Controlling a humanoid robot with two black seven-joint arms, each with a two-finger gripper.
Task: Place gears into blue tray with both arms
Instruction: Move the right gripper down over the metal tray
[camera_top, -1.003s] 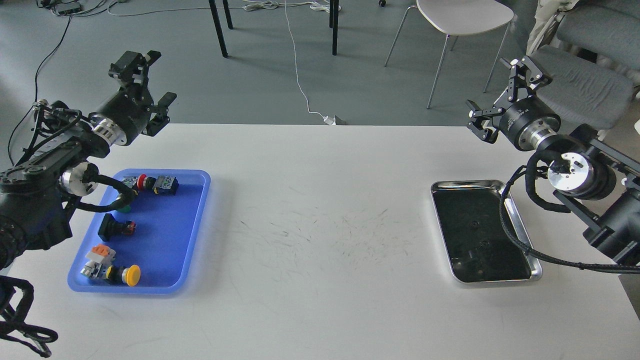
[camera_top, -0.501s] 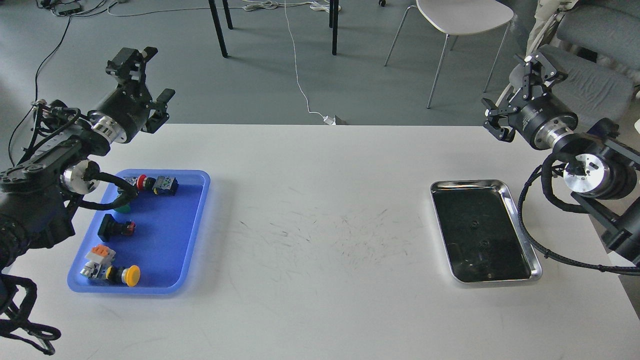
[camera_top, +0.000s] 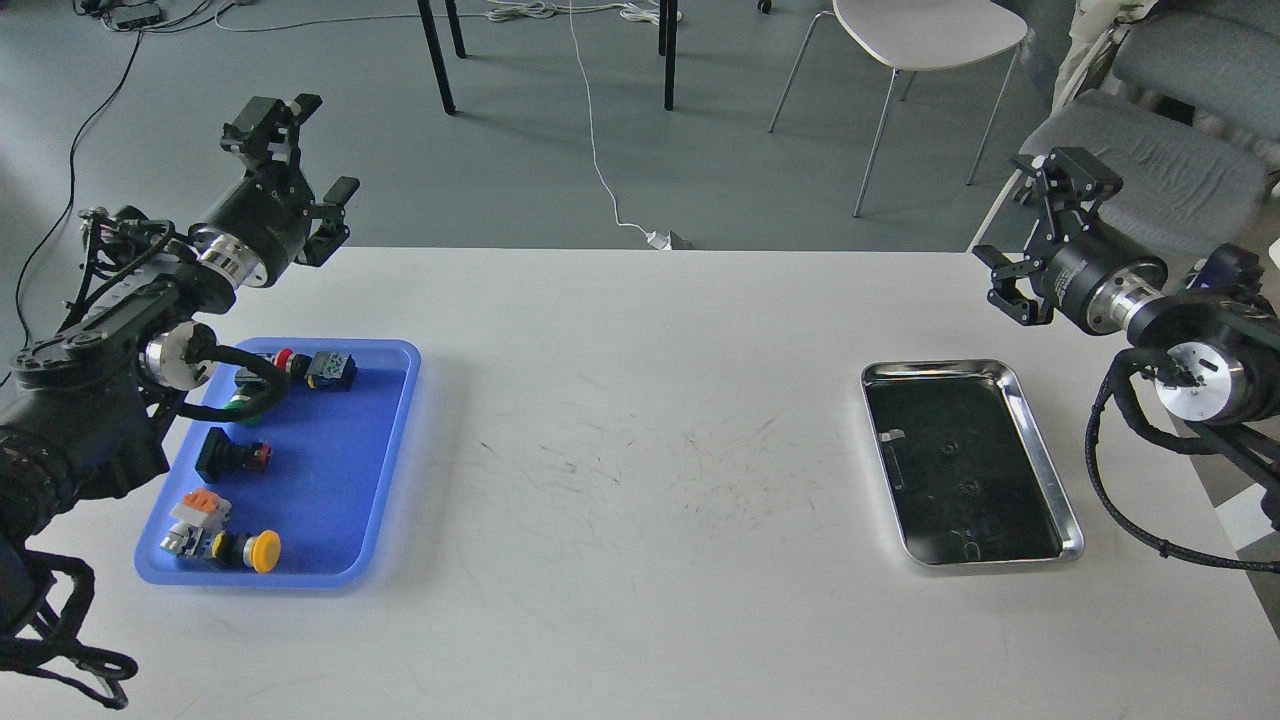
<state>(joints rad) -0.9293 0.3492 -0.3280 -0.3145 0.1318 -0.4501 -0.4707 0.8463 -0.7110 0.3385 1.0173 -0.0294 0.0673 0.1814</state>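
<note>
Both claws ride high at the tabletop's far corners, fingers spread wide and nothing in either: left claw (camera_top: 300, 150) above the far-left corner, right claw (camera_top: 1040, 235) off the far-right. The gears (camera_top: 945, 452) lie in the steel tray (camera_top: 1040, 440) near the right edge, tiny dark discs, hard to pick out against its dark floor. I'd call them light, rigid and slippery on that metal, so pinch across the toothed rim from straight above. The blue tray (camera_top: 395, 440) sits by the left edge, holding only push buttons (camera_top: 245, 550). Compared with a second ago, the right claw has swung outward toward the right edge; the left has barely shifted.
</note>
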